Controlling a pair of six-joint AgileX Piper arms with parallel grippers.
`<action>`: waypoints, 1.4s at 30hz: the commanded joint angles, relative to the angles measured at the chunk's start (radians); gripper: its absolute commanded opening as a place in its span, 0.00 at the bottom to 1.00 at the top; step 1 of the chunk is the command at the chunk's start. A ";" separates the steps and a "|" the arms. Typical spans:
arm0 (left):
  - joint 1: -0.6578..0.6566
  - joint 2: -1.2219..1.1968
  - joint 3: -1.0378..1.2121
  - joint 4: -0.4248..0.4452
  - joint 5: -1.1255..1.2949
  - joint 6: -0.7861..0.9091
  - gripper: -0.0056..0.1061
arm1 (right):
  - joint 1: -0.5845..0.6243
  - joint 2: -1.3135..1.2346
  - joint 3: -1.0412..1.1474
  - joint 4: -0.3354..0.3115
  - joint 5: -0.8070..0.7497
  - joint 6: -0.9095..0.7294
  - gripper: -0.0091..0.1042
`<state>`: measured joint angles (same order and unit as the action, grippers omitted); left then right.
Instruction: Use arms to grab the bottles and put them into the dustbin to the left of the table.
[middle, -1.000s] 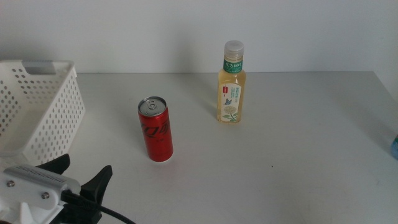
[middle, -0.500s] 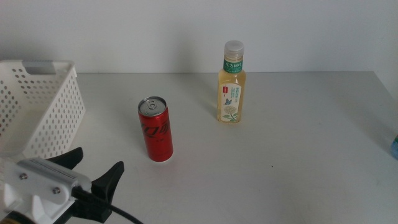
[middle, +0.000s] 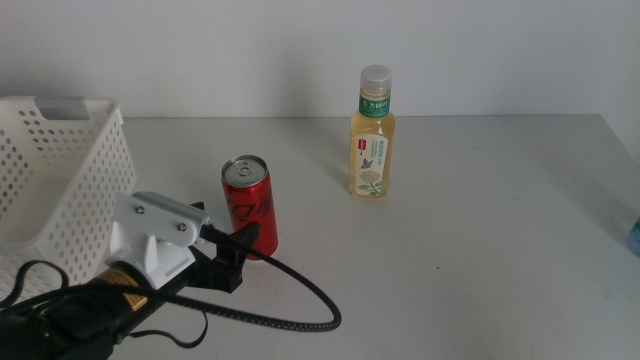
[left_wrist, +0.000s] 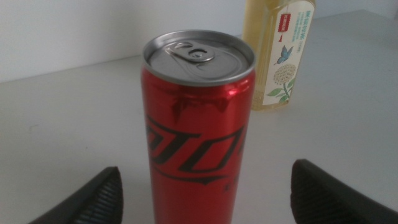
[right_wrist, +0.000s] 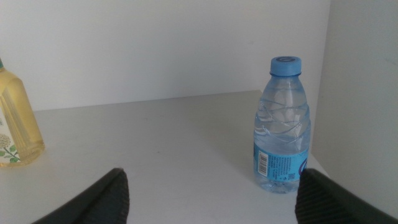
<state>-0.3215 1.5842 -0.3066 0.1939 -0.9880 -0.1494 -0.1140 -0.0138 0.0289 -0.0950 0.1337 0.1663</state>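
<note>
A slim red can (middle: 250, 206) stands upright on the table (middle: 470, 250), left of centre. My left gripper (middle: 232, 246) has come in from the lower left and is open just in front of it. In the left wrist view the red can (left_wrist: 196, 124) fills the gap between the spread jaws of the left gripper (left_wrist: 206, 174), with neither jaw touching it. The tea bottle (middle: 373, 135) stands farther back. My right gripper (right_wrist: 211, 180) is open, out of the middle view, facing the small water bottle (right_wrist: 283, 127). The dustbin (middle: 60, 180) sits at the left.
The water bottle shows only as a blue sliver (middle: 635, 236) at the right edge of the middle view. A thick black cable (middle: 300, 300) trails from the left arm across the table's front. The tea bottle (right_wrist: 15, 124) appears at the side of the right wrist view.
My left arm has swung up and to the right from the bottom left corner, bringing its open gripper up to the red can. Bottles and dustbin have not moved.
</note>
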 joint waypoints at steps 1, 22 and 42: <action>-0.007 0.026 -0.065 0.008 -0.097 -0.035 0.86 | -0.005 -0.021 -0.010 -0.012 -0.070 -0.006 0.91; -0.005 0.271 -0.292 0.042 -0.085 -0.100 0.65 | -0.005 -0.021 -0.010 -0.012 -0.070 -0.006 0.91; -0.005 -0.039 -0.311 0.048 0.367 -0.143 0.20 | -0.005 -0.021 -0.010 -0.012 -0.070 -0.006 0.91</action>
<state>-0.3215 1.6425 -0.5794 0.2589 -0.5860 -0.2756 -0.1140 -0.0138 0.0289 -0.0950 0.1337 0.1663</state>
